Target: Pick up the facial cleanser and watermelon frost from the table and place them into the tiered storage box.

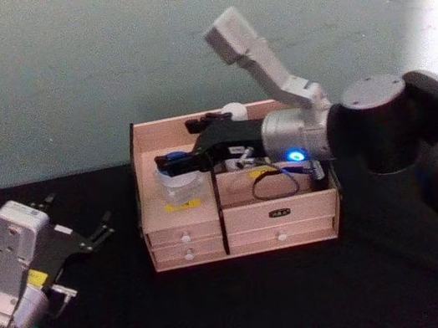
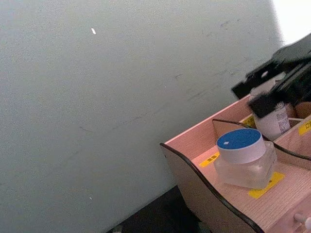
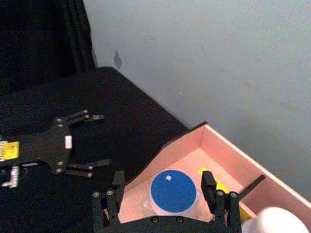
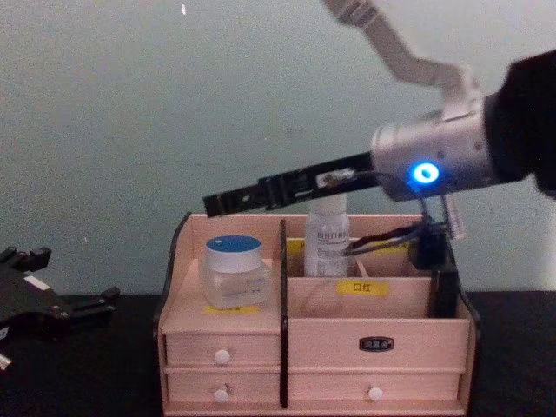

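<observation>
The tiered storage box stands mid-table. In its front left compartment sits a clear jar with a blue lid, apparently the facial cleanser. A white labelled bottle, apparently the watermelon frost, stands upright in a back compartment. My right gripper hovers open just above the jar, apart from it, with one finger on each side of the lid. My left gripper is open and holds nothing, low over the table to the left of the box.
A black cloth covers the table. A pale wall runs close behind the box. The box has white-knobbed drawers in front, and a dark cable loop hangs from the right arm. The right arm reaches over the box from the right.
</observation>
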Motion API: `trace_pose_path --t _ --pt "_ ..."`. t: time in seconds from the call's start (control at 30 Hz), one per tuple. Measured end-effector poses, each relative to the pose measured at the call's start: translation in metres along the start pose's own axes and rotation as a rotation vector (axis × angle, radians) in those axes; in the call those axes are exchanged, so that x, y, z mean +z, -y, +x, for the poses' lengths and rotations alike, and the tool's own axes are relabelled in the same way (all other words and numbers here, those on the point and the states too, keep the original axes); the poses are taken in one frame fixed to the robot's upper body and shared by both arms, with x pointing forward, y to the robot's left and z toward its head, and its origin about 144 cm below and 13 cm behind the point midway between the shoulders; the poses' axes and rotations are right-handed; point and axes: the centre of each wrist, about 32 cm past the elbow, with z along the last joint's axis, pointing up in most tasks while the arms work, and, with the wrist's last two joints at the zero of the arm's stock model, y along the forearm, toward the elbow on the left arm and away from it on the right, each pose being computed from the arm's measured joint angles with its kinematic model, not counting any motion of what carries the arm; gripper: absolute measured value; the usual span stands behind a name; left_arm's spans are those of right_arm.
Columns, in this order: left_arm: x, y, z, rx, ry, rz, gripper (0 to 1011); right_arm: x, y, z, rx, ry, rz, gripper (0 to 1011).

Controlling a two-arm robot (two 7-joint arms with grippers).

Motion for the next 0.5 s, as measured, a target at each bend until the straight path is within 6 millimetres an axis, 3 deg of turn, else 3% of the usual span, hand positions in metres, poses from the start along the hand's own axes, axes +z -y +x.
trace_pose_path --t 0.5 --pt "0.000 0.000 0.000 0.000 0.000 0.000 1001 -0.014 0.084 -0.006 -0.089 0.020 0.201 1002"
